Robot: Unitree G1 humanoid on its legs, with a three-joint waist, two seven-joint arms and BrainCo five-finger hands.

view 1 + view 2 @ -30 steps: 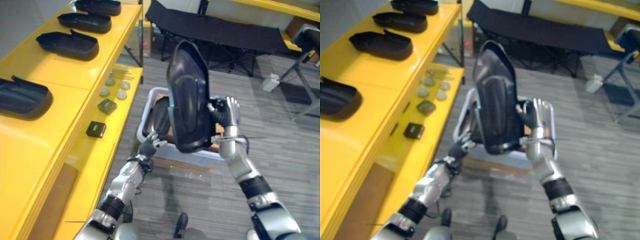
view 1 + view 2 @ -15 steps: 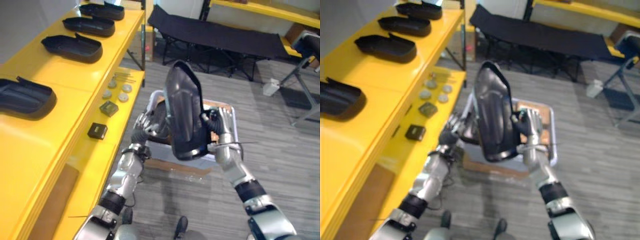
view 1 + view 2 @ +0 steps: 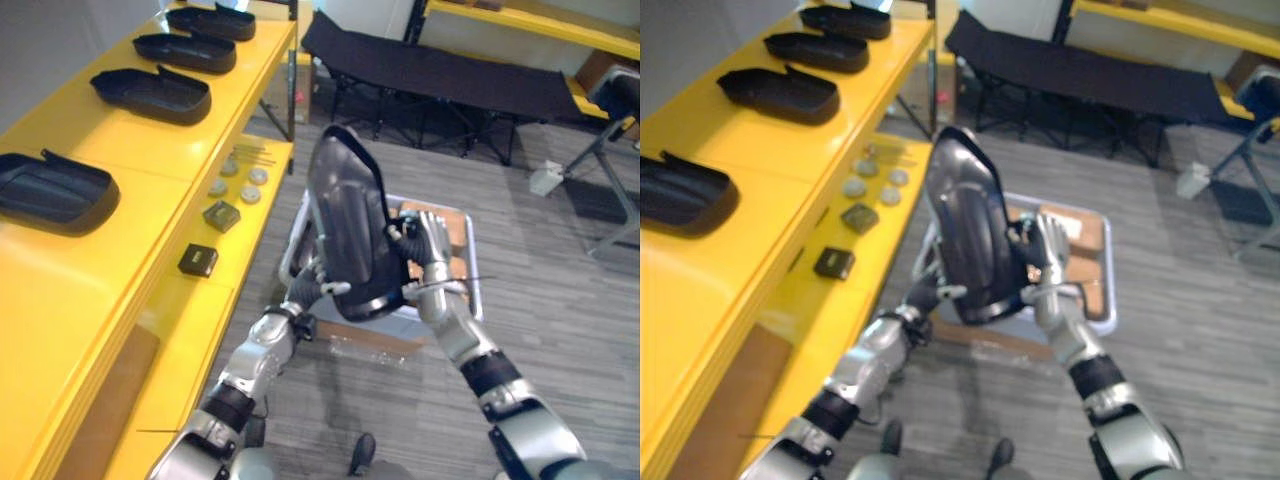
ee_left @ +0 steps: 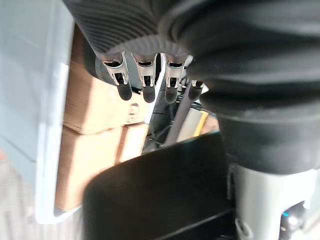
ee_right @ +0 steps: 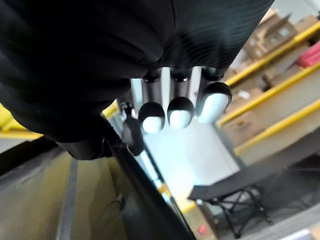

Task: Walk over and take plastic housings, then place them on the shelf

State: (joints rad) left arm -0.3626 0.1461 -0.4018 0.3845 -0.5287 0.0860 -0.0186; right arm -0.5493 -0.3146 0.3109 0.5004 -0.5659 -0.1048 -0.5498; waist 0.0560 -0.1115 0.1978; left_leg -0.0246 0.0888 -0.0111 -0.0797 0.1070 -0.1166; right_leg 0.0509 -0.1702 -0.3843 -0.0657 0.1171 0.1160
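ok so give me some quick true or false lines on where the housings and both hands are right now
1. Four black housings lie on the top level of the yellow shelf. True.
2. The held housing lies flat in the white bin. False: it stands upright in the air above the bin.
3. The right hand is curled on the held housing's edge. True.
4. The left hand rests on the shelf. False: it is up by the held housing's lower end, apart from the shelf.
5. The shelf's lower level carries round discs and small dark boxes. True.
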